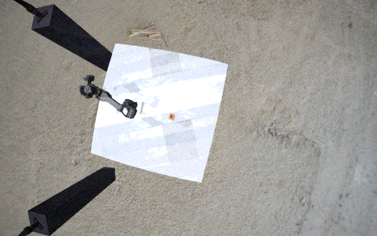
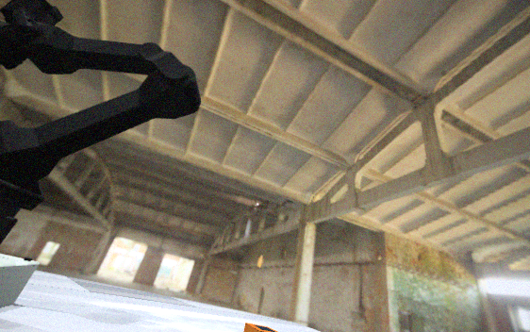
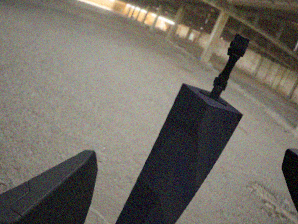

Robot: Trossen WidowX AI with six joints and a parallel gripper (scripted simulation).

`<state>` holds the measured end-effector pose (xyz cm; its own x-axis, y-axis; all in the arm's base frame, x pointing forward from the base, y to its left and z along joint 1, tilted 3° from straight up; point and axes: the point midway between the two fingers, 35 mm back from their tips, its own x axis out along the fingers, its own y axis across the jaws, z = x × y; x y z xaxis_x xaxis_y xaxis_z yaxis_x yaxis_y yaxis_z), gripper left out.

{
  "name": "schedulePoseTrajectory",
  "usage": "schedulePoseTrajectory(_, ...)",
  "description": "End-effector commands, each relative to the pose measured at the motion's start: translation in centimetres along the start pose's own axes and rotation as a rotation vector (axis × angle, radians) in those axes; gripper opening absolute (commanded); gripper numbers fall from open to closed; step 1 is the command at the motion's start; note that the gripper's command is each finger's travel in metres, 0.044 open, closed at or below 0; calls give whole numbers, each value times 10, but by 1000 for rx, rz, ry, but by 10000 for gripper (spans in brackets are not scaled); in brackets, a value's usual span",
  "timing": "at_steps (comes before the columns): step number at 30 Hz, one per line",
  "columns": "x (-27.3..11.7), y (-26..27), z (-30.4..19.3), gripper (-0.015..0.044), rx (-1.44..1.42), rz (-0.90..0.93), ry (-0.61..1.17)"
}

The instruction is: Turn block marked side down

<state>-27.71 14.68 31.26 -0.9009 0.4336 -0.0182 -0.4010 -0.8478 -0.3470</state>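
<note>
The orange block (image 1: 171,116) (image 2: 255,327) rests on the white table (image 1: 181,171) (image 2: 141,311). A dark mark shows on its upper face in the top and exterior views. In the exterior view only its top part shows, at the bottom edge. My gripper (image 1: 88,77) (image 3: 194,161) is open, its two dark fingers wide apart in the wrist view with nothing held between them. It is raised high at the end of the folded arm, far from the block, and faces away from the table. The block is not in the wrist view.
A pale grey-green upright slab or box (image 1: 141,108) (image 2: 14,283) stands on the table between the arm's base and the block. Two dark pillars (image 1: 77,40) (image 1: 77,198) stand beyond the table's left side; one pillar (image 3: 175,165) also fills the middle of the wrist view.
</note>
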Motion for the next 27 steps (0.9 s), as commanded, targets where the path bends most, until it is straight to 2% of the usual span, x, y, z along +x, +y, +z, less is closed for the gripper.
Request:
schedulePoseTrajectory(1,0,-2,-1,426,1,-6,6)
schedulePoseTrajectory(8,3,-87,-49,440,62,-238,237)
schedulePoseTrajectory(14,-24,-169,-98,440,154,-464,445)
schedulePoseTrajectory(20,-81,-240,-145,440,280,-694,636)
schedulePoseTrajectory(27,-177,-299,-188,440,432,-952,821)
